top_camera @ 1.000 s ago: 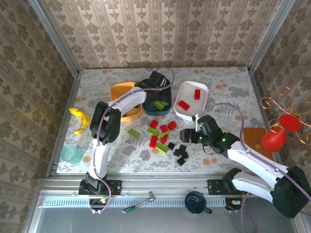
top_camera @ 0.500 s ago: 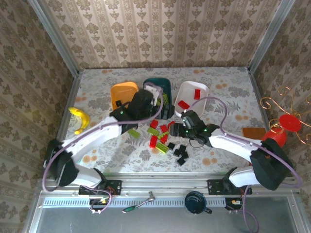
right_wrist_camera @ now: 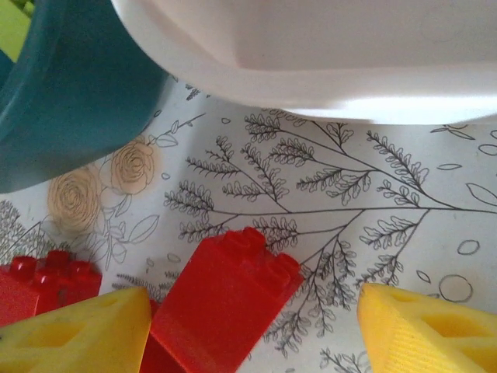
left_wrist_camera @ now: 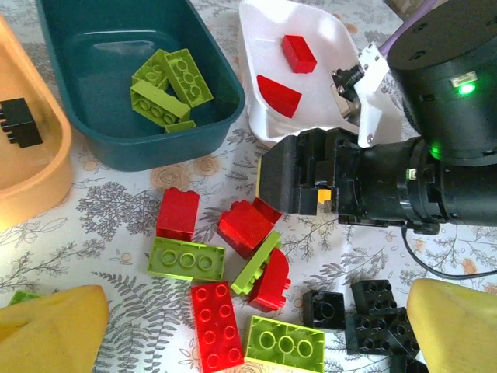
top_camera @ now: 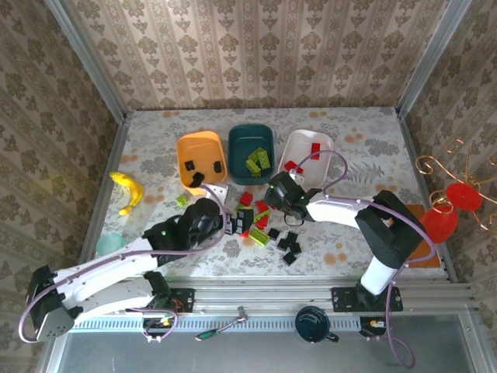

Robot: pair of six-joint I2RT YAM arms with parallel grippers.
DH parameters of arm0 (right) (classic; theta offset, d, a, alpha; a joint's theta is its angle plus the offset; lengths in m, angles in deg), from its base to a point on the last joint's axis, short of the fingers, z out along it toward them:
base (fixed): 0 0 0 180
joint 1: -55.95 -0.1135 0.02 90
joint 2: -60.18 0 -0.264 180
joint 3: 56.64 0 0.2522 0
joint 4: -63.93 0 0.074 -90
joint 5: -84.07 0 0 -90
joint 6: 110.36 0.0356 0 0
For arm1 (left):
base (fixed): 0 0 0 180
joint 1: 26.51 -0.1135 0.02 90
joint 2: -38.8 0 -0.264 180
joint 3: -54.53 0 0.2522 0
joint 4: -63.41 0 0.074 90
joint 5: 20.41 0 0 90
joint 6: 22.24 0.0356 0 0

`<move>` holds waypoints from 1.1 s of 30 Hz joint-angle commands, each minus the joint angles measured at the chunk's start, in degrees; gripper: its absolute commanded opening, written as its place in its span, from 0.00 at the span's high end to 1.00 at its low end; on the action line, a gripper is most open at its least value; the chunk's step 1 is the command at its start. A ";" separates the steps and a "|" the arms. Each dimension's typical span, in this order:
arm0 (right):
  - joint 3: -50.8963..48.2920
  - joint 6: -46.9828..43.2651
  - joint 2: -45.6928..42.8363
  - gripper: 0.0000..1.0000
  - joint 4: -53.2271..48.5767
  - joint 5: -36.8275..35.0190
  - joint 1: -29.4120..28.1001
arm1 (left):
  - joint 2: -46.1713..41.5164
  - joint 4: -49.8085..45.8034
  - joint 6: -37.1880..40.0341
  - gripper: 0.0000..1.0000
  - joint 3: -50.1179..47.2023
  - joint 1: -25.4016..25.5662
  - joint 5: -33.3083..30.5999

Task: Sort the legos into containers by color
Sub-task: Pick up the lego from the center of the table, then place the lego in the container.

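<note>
**Operator:** Entry, please. What are my two grippers doing?

**Notebook:** Your left gripper (left_wrist_camera: 250, 330) is released, jaws spread wide. Its yellow pads (left_wrist_camera: 50, 326) sit at the two lower corners of the left wrist view. It hangs over the loose legos (left_wrist_camera: 211, 326) on the table (top_camera: 349, 132) and grips nothing. Your right gripper (right_wrist_camera: 248, 326) is unclenched too. A red brick (right_wrist_camera: 225, 299) lies flat on the table between its fingertips. One fingertip looks to be against the brick's side, the other stands clear of it with bare cloth between. Not a grasp.

**Operator:** And the sorting?

**Notebook:** You have three tubs in a row at the far side.
- The orange tub (top_camera: 180, 155), on the left, holds black bricks (left_wrist_camera: 19, 123).
- The teal tub (left_wrist_camera: 85, 62), in the middle, holds lime bricks (left_wrist_camera: 163, 97).
- The white tub (left_wrist_camera: 260, 47), on the right, holds two red bricks (left_wrist_camera: 299, 53).

The loose pile sits just in front of the teal and white tubs. Red and lime pieces are mixed there, several touching. A black cluster (left_wrist_camera: 361, 311) lies at its near right. One small lime piece (top_camera: 181, 200) lies apart, near the orange tub's front. The banana (top_camera: 128, 189) and the pale-green cup (top_camera: 114, 247) are at the table's left edge, well apart from the pile.
</note>
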State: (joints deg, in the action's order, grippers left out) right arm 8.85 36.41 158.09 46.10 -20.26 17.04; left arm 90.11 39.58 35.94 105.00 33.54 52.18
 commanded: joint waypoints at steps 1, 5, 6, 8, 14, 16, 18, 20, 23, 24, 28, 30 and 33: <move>3.32 3.42 2.92 0.28 0.09 -3.17 -0.37 | -2.37 -0.54 -2.53 0.00 -1.62 0.59 -3.38; 5.33 3.63 6.12 0.34 -2.94 -2.40 -0.37 | -3.06 -2.09 -2.73 0.00 -1.99 0.75 -4.12; 4.91 3.84 6.27 0.37 -2.98 -2.16 -0.37 | -3.28 -2.30 -2.73 0.00 -2.08 0.70 -4.25; 3.38 3.70 5.82 0.44 -2.26 -1.72 -0.15 | -3.68 -2.57 -2.73 0.00 -2.21 0.81 -4.43; -3.13 0.18 -1.61 0.67 -1.48 -0.15 0.85 | -5.54 -3.90 -1.94 0.00 -2.77 0.71 -5.10; -5.58 -2.71 -6.37 0.73 -1.65 0.07 0.95 | -6.15 -4.50 -2.02 0.00 -3.25 0.71 -5.21; -7.47 -5.75 -11.56 0.76 -2.22 1.67 1.42 | -6.73 -4.68 -2.36 0.00 -4.19 0.70 -5.18; -8.62 -8.88 -17.35 0.77 -3.62 2.97 2.14 | -7.23 -4.95 -2.88 0.00 -5.01 0.69 -5.03; -7.60 -14.54 -24.82 0.78 -6.25 3.16 4.44 | -7.63 -5.04 -3.30 0.00 -5.92 0.68 -4.53; -6.17 -16.01 -25.50 0.78 -7.61 3.32 5.98 | -7.58 -5.06 -3.26 0.00 -6.03 0.67 -4.48; 1.01 -20.47 -20.47 0.78 -9.79 5.47 13.34 | -6.89 -5.60 -3.12 0.00 -5.56 0.64 -4.22; 5.72 -21.91 -13.90 0.78 -10.30 6.54 16.41 | -6.23 -6.37 -3.17 0.00 -5.01 0.63 -4.17; 13.79 -23.74 -4.26 0.77 -12.87 7.27 19.26 | -4.92 -6.99 -3.51 0.00 -4.63 0.60 -3.47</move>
State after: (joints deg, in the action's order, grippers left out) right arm 18.07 16.87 147.01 38.29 -14.79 34.48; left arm 84.27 34.84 33.80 99.10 33.89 48.38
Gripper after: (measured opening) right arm 0.335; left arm 0.999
